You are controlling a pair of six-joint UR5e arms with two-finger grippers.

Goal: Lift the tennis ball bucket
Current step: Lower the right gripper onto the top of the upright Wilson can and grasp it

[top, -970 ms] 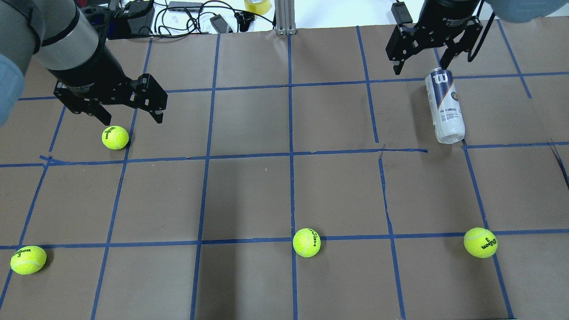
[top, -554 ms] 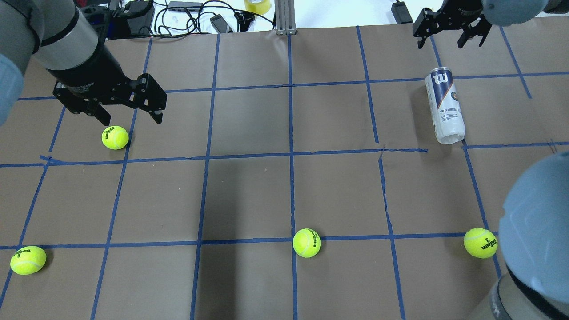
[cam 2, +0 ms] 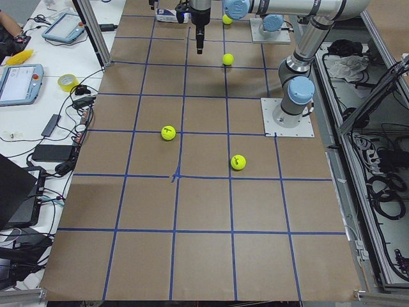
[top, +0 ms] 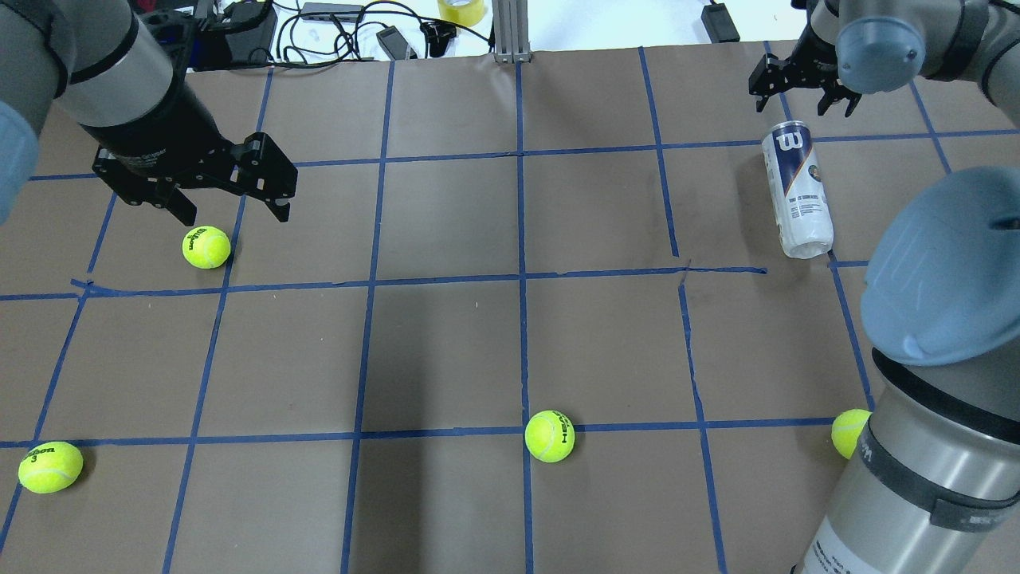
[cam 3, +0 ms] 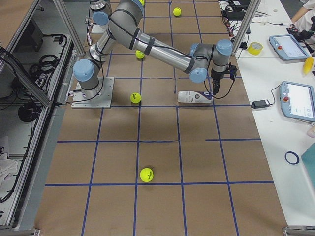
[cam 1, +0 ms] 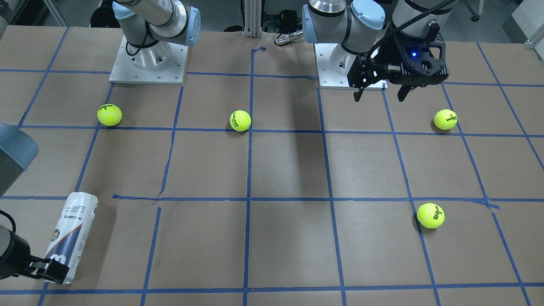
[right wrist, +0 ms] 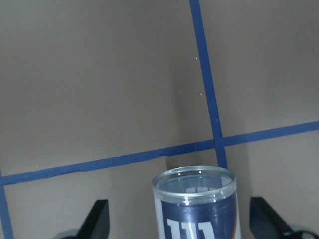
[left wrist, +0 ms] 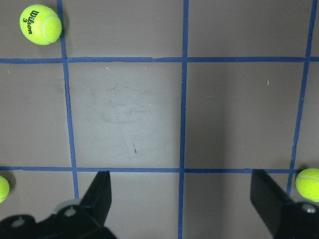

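- Where the overhead camera looks down, the tennis ball bucket (top: 797,191) lies on its side on the desk (top: 446,207), near the far right corner. Its silver-rimmed end points toward the far edge.
- In that same view the right end effector (top: 799,108) hangs just past that end, fingers spread wide and holding nothing. The left end effector (top: 235,217) hovers toward the left edge, also wide and empty, just beside a tennis ball (top: 206,246). Three more balls lie nearer the robot's edge, one half hidden by the right arm.
- From the front-facing camera, the bucket rests flat by the operators' edge. A black part of the right end effector overlaps its rim end, and I cannot tell from here whether they touch. The left end effector hangs above the desk, fingers apart.
- In the right side view, the bucket lies flat and the right end effector points down at the end nearest the operators' edge.
- On the right wrist camera, the bucket's clear open rim sits between the two fingers, with a gap on each side.
- On the left wrist camera, bare desk shows between widely spread fingers.
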